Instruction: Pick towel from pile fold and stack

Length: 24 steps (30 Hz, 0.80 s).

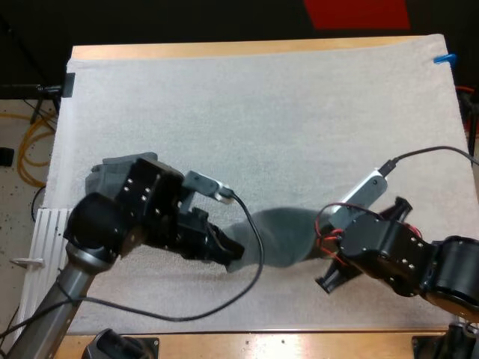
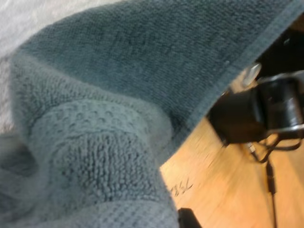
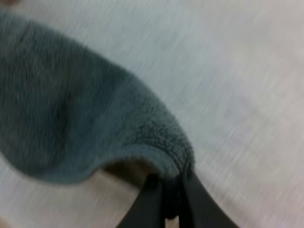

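Spreading looks the aim: the dark grey-green terry towel point(image 1: 281, 238) spans from the left jaws to the right jaws. The right jaws pinch its edge tight. The left jaws hold the cloth too. Beyond the left jaws a grey-green towel pile point(image 1: 108, 173) waits on the white mat point(image 1: 262, 112) covering the wooden worktop point(image 1: 224, 49).

Right end effector point(image 3: 172, 190) pinched, left end effector point(image 1: 227, 252) raised

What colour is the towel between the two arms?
Dark grey-green, with a textured band near its hem; the left wrist view shows the towel best.
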Available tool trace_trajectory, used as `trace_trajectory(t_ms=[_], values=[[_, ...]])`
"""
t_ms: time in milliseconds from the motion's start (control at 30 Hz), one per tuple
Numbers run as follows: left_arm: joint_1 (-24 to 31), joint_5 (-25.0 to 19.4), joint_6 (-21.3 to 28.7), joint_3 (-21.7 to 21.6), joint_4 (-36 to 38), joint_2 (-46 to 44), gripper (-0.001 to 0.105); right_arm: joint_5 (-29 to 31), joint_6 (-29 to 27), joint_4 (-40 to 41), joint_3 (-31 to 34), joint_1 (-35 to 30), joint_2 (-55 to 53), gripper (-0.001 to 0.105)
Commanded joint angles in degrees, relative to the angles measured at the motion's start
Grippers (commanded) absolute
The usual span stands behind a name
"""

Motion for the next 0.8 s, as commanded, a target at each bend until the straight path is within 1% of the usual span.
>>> trace_trajectory(t_ms=[0,133,267,333,433,500,533,600,633,667,733,767], values=[[-1.64,-1.71,-1.87,-0.37,0.11,-0.69,0.0,-2.73,1.74,3.7,-0.95,-0.26,-0.34,0.0],[-3.03,-2.37,-3.03,-0.37,-0.09,-0.7,0.0,-5.21,3.22,6.29,-1.22,-0.26,-0.34,0.0],[-1.65,-8.29,-3.02,-0.24,-3.42,0.11,0.0,-5.51,3.34,3.94,-0.61,-1.33,1.25,0.0],[0.05,-8.95,-2.72,-0.13,-5.12,1.49,0.0,-5.51,2.02,1.73,-0.14,-3.52,3.39,0.0],[3.41,-8.95,-0.75,-0.13,-8.55,4.83,0.0,-5.8,-1.52,-3.75,0.75,-8.85,7.55,0.0],[6.4,-8.78,0.9,-0.13,-11.86,8.81,0.0,-8.77,-5.5,-9.82,1.19,-13.45,11.44,0.0],[6.93,-8.64,1.2,-0.13,-12.7,9.95,0.0,-9.54,-6.14,-10.97,1.19,-14.75,12.7,0.0],[9.55,-7.96,1.88,-0.13,-15.65,13.99,0.0,-11.83,-8.86,-17.09,1.18,-19.22,17.63,0.0],[10.39,-7.73,2.03,-0.13,-16.51,15.43,0.0,-11.9,-9.23,-18.03,1.18,-19.91,18.48,0.0],[11.37,-7.67,2.25,-0.13,-18.07,17.21,0.0,-11.93,-9.97,-21.15,1.18,-22.34,21.37,0.0],[12.99,-7.43,2.41,-0.13,-21.22,20.08,0.0,-11.92,-10.72,-24.52,1.18,-24.83,24.56,0.0],[14.0,-6.41,2.38,-0.13,-23.63,22.09,0.0,-11.92,-11.25,-26.63,1.18,-26.22,26.38,0.0]])
